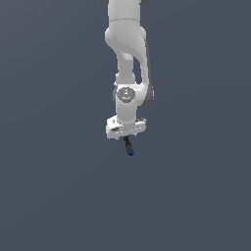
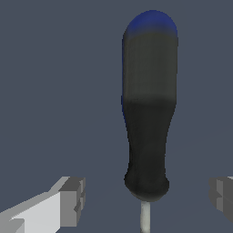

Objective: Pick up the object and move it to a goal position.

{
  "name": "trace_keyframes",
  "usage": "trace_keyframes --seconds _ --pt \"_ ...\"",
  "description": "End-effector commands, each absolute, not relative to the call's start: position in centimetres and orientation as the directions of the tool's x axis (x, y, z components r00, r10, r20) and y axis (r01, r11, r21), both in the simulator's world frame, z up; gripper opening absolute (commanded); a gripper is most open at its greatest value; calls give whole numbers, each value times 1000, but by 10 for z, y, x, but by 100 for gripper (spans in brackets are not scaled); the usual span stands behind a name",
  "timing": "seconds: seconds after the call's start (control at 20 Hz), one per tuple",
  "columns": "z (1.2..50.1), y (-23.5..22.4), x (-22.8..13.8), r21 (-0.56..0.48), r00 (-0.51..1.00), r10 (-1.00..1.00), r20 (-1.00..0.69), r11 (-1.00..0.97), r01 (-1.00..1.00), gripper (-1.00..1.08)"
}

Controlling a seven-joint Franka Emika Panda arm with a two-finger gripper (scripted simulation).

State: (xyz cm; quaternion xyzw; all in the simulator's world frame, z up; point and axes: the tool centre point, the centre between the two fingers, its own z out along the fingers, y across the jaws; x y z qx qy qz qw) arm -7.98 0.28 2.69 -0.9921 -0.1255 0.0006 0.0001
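Exterior view: one white, smooth-shelled robot arm (image 1: 128, 59), descending from twelve o'clock to frame centre over a flat slate-grey ground (image 1: 49, 196); at its foot a white gripper (image 1: 126, 138) with a broad hand bar; a slim black rod-like object with a blue tip (image 1: 128, 146) hangs from the bar's underside, angled slightly toward five o'clock, blue end lowest; no goal marker visible; whether the object rests on the ground or hangs clear of it cannot be told, no shadow being rendered; jaw state not readable here, the fingers too small to separate.

Wrist view: the object fills the centre, a rounded handle form, matt black waisted body, greyer mid band, blue domed cap at twelve o'clock, a thin pale metallic shaft (image 2: 145, 218) leaving its base at six o'clock; two grey blocky finger pads (image 2: 73, 200), one at eight o'clock and one at four o'clock, stand well apart from the body with grey gaps on both sides; jaws judged spread, touching nothing visible; whether anything grips the shaft below the frame edge cannot be told.

Risks, as judgement: with jaws this wide the object is unsecured and any lift would leave it behind; the smooth tapering handle could slip or pivot under an off-centre closure; the narrow shaft offers little contact.
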Motion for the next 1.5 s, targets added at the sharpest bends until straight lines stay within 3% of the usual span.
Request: trace_keyframes --seconds 0.0,0.2,0.25,0.95,1.45 --pt "19 3 -80 0 968 250 0 -968 250 100" --pt "15 3 -79 0 968 250 0 -968 250 100" --pt "15 3 -79 0 968 250 0 -968 250 -100" --pt "19 5 -77 0 968 250 0 -968 250 -100" --pt "54 26 -47 0 968 250 0 -968 250 -100"
